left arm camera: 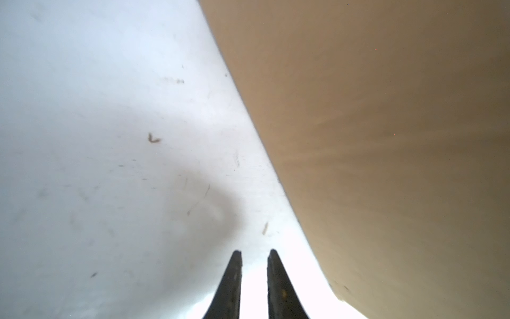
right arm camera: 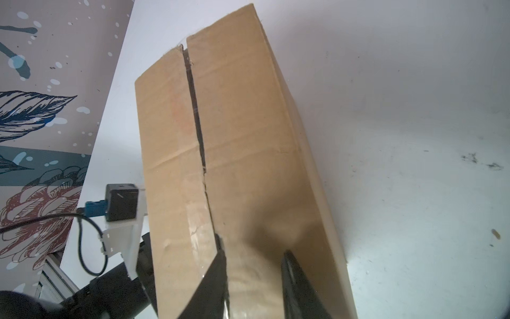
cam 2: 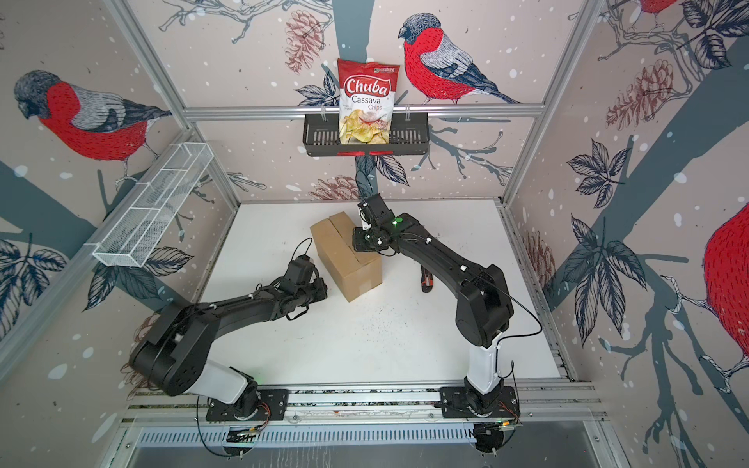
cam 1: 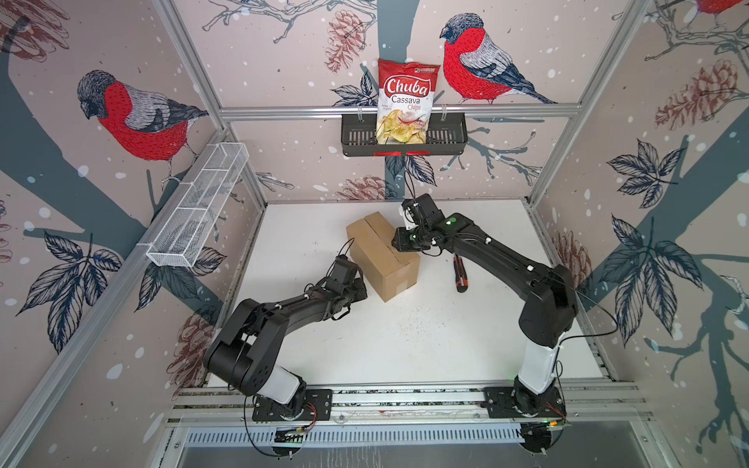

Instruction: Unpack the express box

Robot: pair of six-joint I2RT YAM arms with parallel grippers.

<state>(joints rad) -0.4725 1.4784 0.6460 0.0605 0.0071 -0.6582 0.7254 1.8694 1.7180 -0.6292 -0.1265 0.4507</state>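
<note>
While the express box (cam 1: pixel 381 259) sits on the white surface (cam 1: pixel 405 348), back-middle and turned at an angle in both top views, both arms are crowded right up against it. The top flaps are down, but there's a dark slit open along the centre seam (right arm camera: pixel 196 116). Shiny clear tape (right arm camera: pixel 197 234) shows at the end nearest the right wrist camera.

The right end effector (right arm camera: pixel 254 248) is over that end of the box top, fingers partly apart with bare flap cardboard between them. One fingertip (right arm camera: pixel 218 276) sits right at the seam, the other on the flap beside it. It doesn't look clamped on anything, though whether the seam-side tip is poked under the flap, can't tell.

The left end effector (left arm camera: pixel 255 252) is down low by the box's long side on the left. It's just beside the cardboard wall and not touching it, going by the wrist view. Fingers are only a little apart, with nothing between them.

Other stuff:
- A black and red utility knife (cam 1: pixel 460 273) lies on the surface right of the box, close under the right arm.
- A Chuba cassava chips bag (cam 1: pixel 407 97) stands in the black basket (cam 1: pixel 450 139) on the back wall.
- A white wire basket (cam 1: pixel 194 210) hangs on the left wall
</note>
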